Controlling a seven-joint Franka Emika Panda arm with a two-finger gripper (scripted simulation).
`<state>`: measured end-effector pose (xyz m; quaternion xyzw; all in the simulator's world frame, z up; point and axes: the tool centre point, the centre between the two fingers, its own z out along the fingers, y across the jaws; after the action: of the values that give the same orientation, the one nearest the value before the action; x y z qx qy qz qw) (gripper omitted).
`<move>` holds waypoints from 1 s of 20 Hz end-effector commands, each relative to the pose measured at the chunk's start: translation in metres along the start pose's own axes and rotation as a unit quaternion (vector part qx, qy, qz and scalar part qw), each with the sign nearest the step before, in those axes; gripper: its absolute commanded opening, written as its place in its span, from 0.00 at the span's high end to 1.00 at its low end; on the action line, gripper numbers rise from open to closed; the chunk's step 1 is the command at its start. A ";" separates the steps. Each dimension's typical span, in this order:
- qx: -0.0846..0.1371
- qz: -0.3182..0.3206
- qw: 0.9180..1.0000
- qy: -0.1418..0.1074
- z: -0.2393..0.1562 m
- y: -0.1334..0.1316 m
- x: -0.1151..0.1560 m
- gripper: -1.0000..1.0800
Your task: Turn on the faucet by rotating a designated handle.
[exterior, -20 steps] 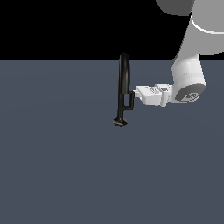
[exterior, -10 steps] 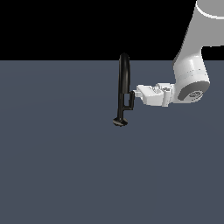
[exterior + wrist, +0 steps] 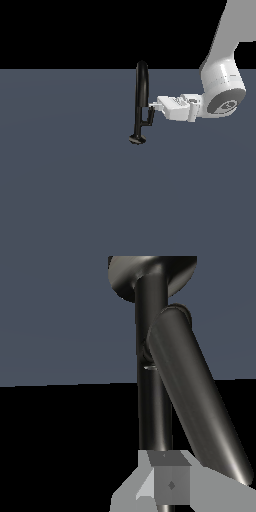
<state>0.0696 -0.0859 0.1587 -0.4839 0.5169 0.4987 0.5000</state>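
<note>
The faucet [image 3: 141, 95] stands upright on the grey floor [image 3: 75, 190], a thin glossy black tube that rises from a small round base [image 3: 136, 140] and arches over at the top. The handle [image 3: 148, 117] is a short black bracket low on the faucet's stem, jutting out toward the exterior view's right. The white arm [image 3: 222, 85] comes in from that same side of the faucet, with its wrist lying roughly level and the gripper [image 3: 153, 106] pointing at the stem, its tip right at the upper end of the handle and close against the tube. In the exterior view the fingers are too small to separate, and I cannot tell whether they are spread or pressed together, nor whether they actually touch the handle. In the wrist view the faucet's stem [image 3: 152, 381] fills the middle of the picture, the round base [image 3: 150, 273] at its far end, a second thick black bar [image 3: 200, 406] slanting across beside it, and one grey fingertip [image 3: 170, 483] sits just in front of the stem.
</note>
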 end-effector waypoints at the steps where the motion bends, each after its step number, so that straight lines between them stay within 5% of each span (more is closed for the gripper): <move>1: 0.000 0.000 1.000 0.000 0.000 0.000 0.000 1.00; 20: -0.002 0.002 1.000 -0.001 0.000 0.055 0.022 1.00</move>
<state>0.0232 -0.0844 0.1486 -0.4888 0.5126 0.4950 0.5032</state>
